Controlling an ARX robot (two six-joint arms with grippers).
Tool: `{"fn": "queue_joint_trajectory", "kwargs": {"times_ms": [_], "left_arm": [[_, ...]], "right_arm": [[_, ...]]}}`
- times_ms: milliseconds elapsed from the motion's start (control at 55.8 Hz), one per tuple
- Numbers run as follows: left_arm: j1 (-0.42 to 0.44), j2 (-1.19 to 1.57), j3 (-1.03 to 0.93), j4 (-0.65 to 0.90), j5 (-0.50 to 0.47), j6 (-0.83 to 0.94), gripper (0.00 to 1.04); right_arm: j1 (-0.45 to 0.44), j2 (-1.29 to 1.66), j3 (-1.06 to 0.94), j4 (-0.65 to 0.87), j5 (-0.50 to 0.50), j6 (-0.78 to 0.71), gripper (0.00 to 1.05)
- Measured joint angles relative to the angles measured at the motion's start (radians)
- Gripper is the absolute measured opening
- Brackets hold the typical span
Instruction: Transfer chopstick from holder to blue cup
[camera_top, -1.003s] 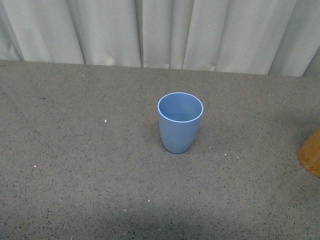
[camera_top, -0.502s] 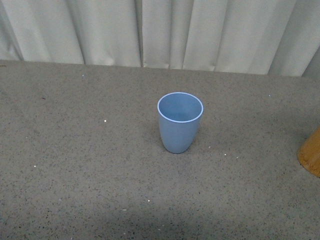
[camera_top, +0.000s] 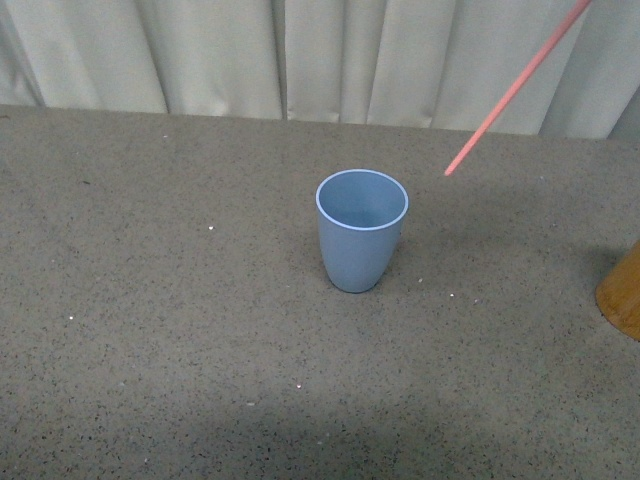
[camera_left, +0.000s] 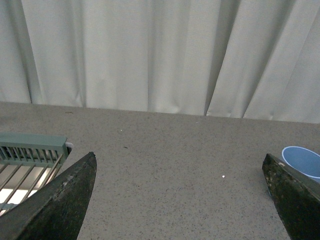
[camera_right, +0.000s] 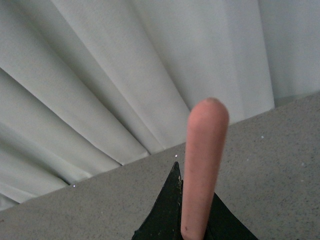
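Right pincer (camera_right: 186, 222) is clamped on the chopstick (camera_right: 204, 165); left pincer (camera_left: 177, 200) gapes wide. Pale pleated curtains (camera_top: 220, 55) back a grey speckled worktop (camera_top: 150, 350), with the holder (camera_top: 622, 292) at the far right, the blue cup (camera_top: 361, 230) upright mid-surface, and the tilted chopstick's lower tip in the air just right of the cup.
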Motion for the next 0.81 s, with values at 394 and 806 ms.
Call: {"fn": "queue_joint_trajectory", "kwargs": {"times_ms": [394, 806], "left_arm": [[0.000, 0.000, 0.000, 0.000, 0.000, 0.000, 0.98], [0.000, 0.000, 0.000, 0.000, 0.000, 0.000, 0.98]], "right_arm": [[0.059, 0.114, 0.050, -0.004, 0.041, 0.018, 0.01], [0.067, 0.143, 0.051, -0.004, 0.056, 0.018, 0.01]]}}
